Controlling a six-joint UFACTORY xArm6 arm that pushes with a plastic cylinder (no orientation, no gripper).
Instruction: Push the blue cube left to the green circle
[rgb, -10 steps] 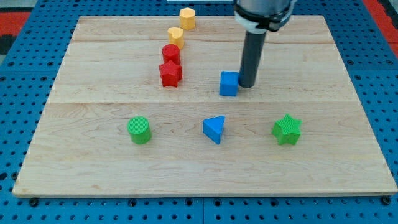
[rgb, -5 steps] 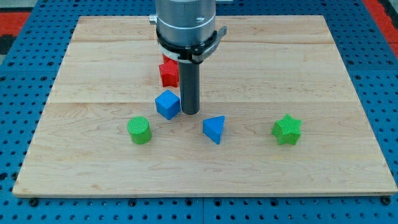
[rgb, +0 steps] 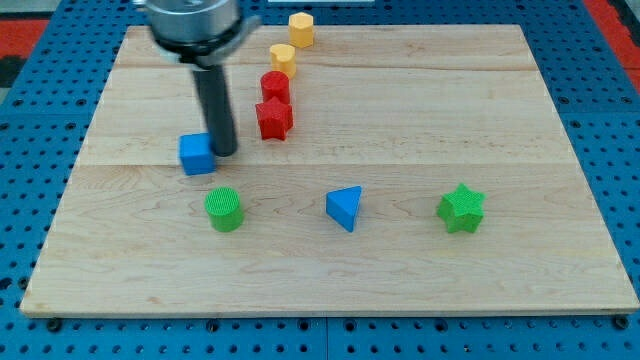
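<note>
I carry no pincer, so nothing is grasped, open or clenched; my arm ends in a plain dark rod. My tip (rgb: 224, 153) rests on the wooden surface (rgb: 500, 280), touching the view's right side of the blue cube (rgb: 197, 154). The blue cube sits just above the green circle (rgb: 224, 209), slightly toward the view's left, near but apart. Blue triangular block (rgb: 345, 207) and green star (rgb: 461, 209) lie further to the view's right. Red star (rgb: 274, 118), red cylinder (rgb: 275, 86) and two yellow blocks (rgb: 283, 58) (rgb: 301, 29) run toward the view's top. No legible writing or labels.
</note>
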